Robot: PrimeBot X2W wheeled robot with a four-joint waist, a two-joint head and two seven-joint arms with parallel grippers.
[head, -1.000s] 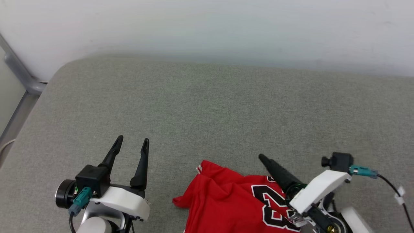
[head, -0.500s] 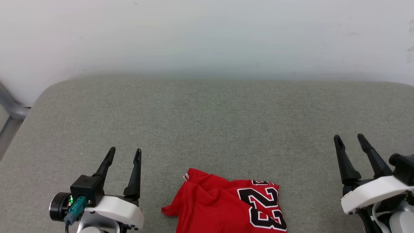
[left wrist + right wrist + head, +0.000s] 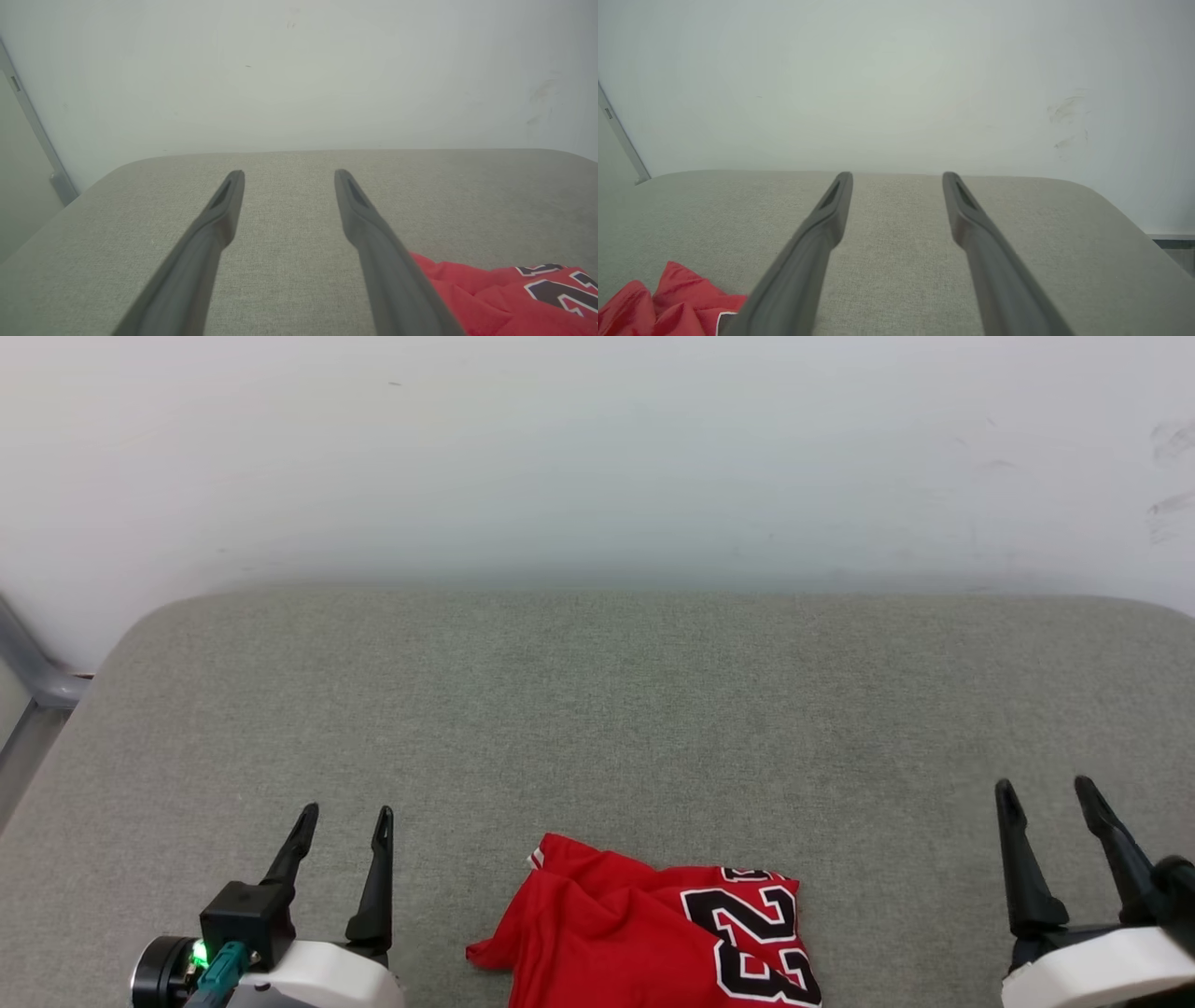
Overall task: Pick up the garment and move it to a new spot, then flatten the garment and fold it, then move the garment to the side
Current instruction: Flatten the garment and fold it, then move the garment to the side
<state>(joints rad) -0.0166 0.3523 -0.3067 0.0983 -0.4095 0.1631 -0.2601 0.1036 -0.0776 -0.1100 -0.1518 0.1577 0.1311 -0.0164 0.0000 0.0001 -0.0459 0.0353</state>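
While the garment (image 3: 653, 938) lies crumpled on the grey cushion (image 3: 597, 709) at its near edge, both grippers hang clear of it. The left gripper (image 3: 344, 819) and right gripper (image 3: 1046, 793) flank it, fingers apart and empty.

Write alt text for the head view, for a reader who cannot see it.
A rumpled red jersey printed with a black, white-edged 23 lies at the bottom of the frame on a grey fabric surface. The left claw and right claw stand open and empty on either side, with a pale wall behind.
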